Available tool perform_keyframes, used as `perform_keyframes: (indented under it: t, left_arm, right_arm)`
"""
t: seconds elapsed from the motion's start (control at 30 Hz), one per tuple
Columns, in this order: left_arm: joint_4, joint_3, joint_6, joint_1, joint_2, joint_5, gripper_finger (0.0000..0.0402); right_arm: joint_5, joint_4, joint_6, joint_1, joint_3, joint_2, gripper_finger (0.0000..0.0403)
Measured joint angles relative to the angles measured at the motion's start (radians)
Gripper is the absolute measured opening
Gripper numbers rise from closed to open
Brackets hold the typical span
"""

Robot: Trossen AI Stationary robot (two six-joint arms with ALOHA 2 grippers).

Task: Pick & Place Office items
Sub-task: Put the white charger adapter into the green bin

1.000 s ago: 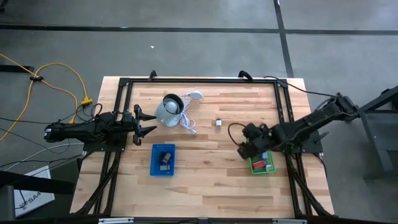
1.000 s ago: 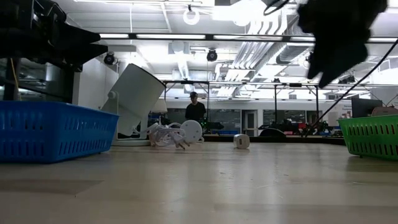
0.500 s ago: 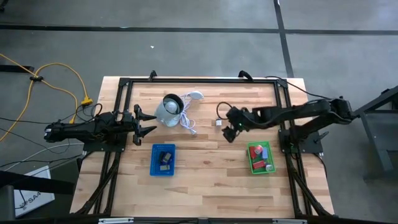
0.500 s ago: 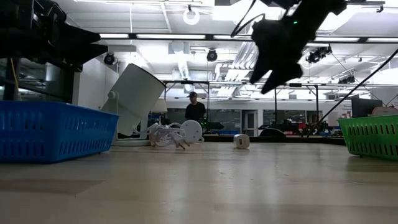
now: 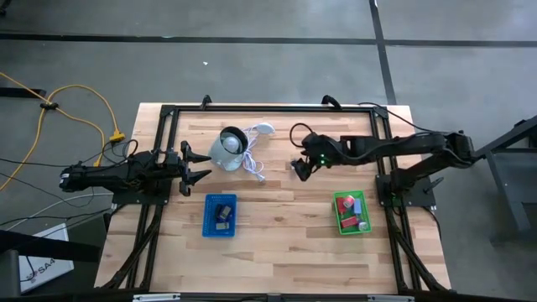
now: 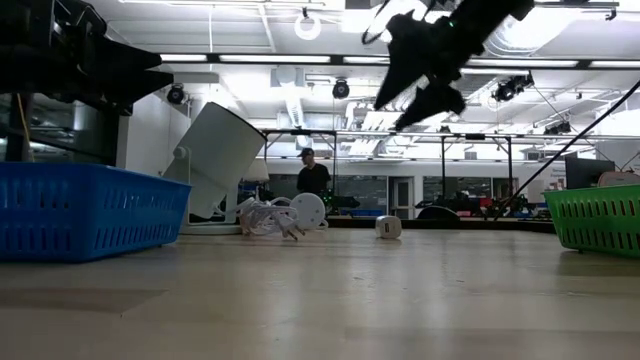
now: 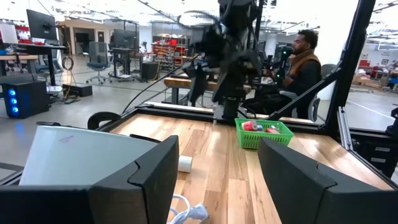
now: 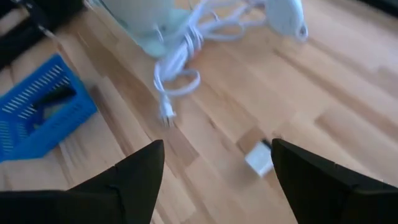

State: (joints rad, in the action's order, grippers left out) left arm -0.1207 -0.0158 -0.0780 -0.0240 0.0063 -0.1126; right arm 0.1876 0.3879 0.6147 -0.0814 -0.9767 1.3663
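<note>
Your wooden table sits in a bright workshop. A small white block lies mid-table, just below your right gripper, jaws spread wide, empty. Your left gripper waits left, jaws spread.

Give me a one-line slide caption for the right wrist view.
Open right gripper above the white block, with cord and blue tray beyond.
</note>
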Motion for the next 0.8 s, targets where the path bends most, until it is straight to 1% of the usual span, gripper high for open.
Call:
perform_keyframes:
  t: [0.1,0.2,0.4,0.53,0.67,0.8]
  left_arm:
    - [0.0,0.0,0.0,0.0,0.0,0.0,0.0212]
    - [0.0,0.0,0.0,0.0,0.0,0.0,0.0212]
    - [0.0,0.0,0.0,0.0,0.0,0.0,0.0212]
    - [0.0,0.0,0.0,0.0,0.0,0.0,0.0212]
    - [0.0,0.0,0.0,0.0,0.0,0.0,0.0212]
    - [0.0,0.0,0.0,0.0,0.0,0.0,0.0212]
  right_arm:
    - [0.017,0.053,-0.022,0.003,-0.076,0.024,0.0282]
    - [0.023,0.19,0.015,0.002,-0.183,0.079,0.0282]
    - [-0.005,0.458,0.208,-0.016,-0.439,0.284,0.0282]
    - [-0.05,0.591,0.28,-0.039,-0.586,0.418,0.0282]
    - [-0.1,0.656,0.348,-0.06,-0.659,0.518,0.0282]
    - [-0.121,0.674,0.417,-0.073,-0.663,0.579,0.0282]
